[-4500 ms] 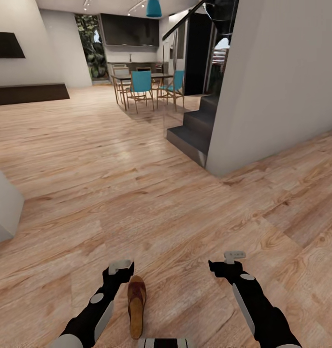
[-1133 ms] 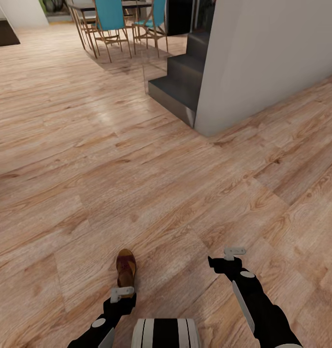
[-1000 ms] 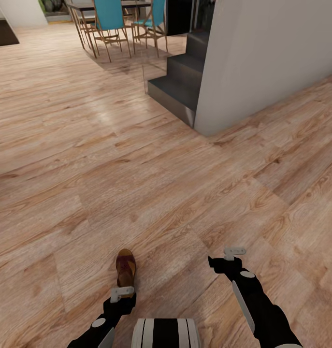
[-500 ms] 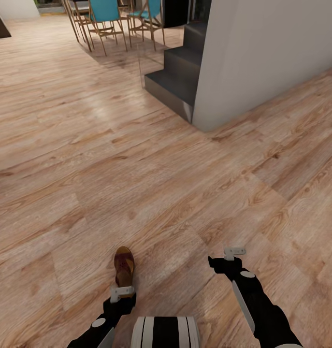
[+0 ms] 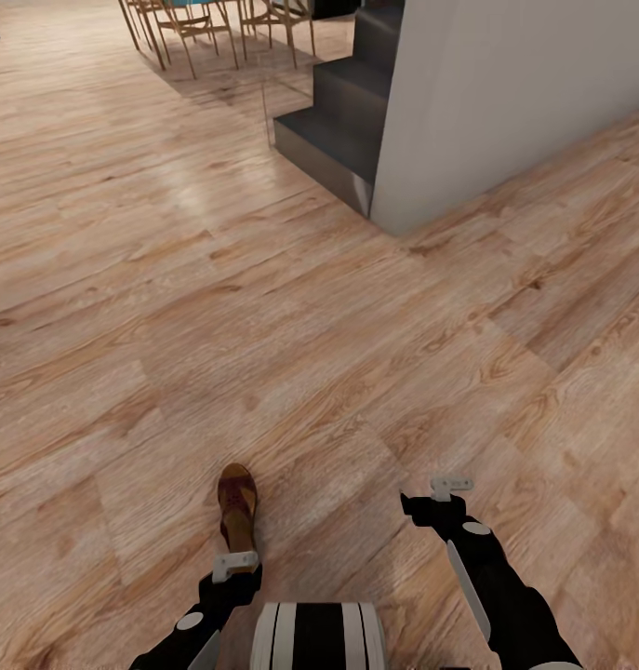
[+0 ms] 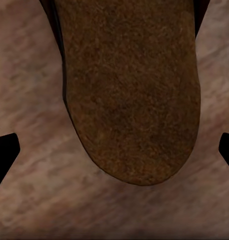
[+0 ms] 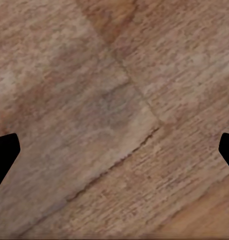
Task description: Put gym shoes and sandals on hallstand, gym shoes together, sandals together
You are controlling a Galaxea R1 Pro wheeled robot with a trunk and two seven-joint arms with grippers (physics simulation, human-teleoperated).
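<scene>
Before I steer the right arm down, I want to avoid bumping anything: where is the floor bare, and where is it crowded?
Bare wood-plank floor stretches from the dark brown leather sandal to the pale wall corner, and lies under the right gripper. Crowded: the left gripper sits at the sandal's near end; dark grey stairs and chair legs fill the far side.

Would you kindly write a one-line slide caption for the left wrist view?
Left end effector, fingers wide apart, above the heel of a brown sandal lying on the wood floor.
</scene>
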